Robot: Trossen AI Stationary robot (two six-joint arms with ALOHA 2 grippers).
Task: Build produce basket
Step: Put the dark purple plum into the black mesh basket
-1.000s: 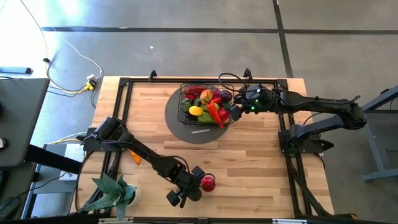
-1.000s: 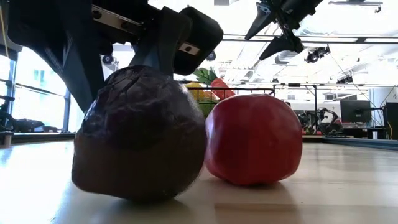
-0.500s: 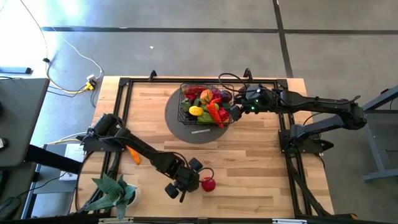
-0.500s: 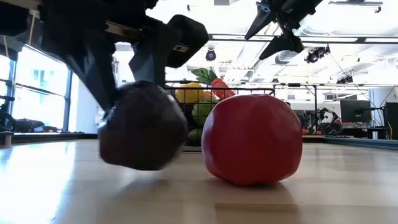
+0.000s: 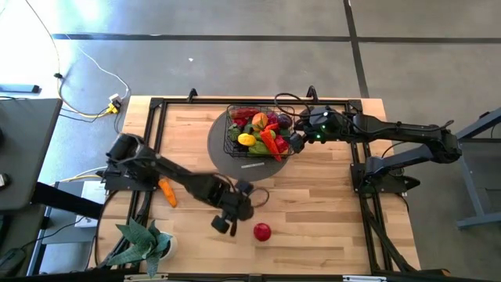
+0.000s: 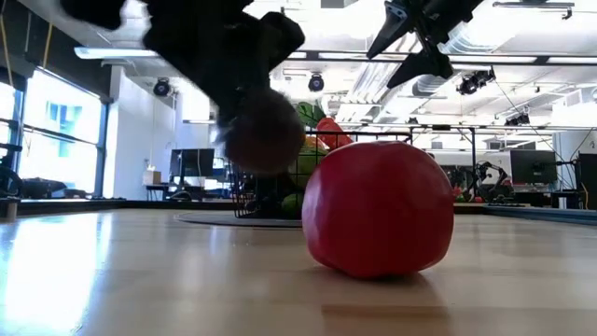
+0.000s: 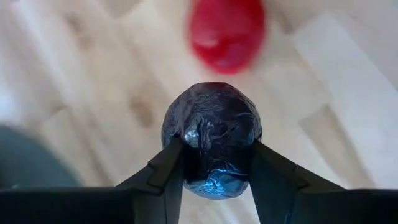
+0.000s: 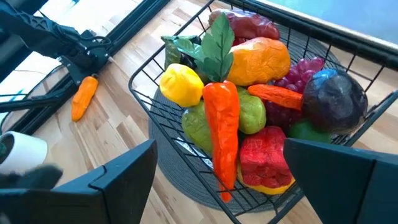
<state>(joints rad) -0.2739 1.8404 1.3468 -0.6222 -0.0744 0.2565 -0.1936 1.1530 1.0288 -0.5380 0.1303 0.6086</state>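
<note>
A pale wooden table [image 5: 329,227] lies beneath the left fingers [image 7: 165,174] and the right fingers [image 8: 124,180]. A round grey mat [image 5: 218,149] lies flat on it, close below the right fingers and apart from the left ones; a small white label [image 5: 252,164] sits on the mat's edge. A leafy green potted plant [image 5: 141,239] stands at a table corner, nearer the left fingers and well apart from the right. A black rail frame [image 5: 156,117] edges the table. On the grey floor beyond, far from both fingers, runs a loose white cable [image 5: 86,102].
</note>
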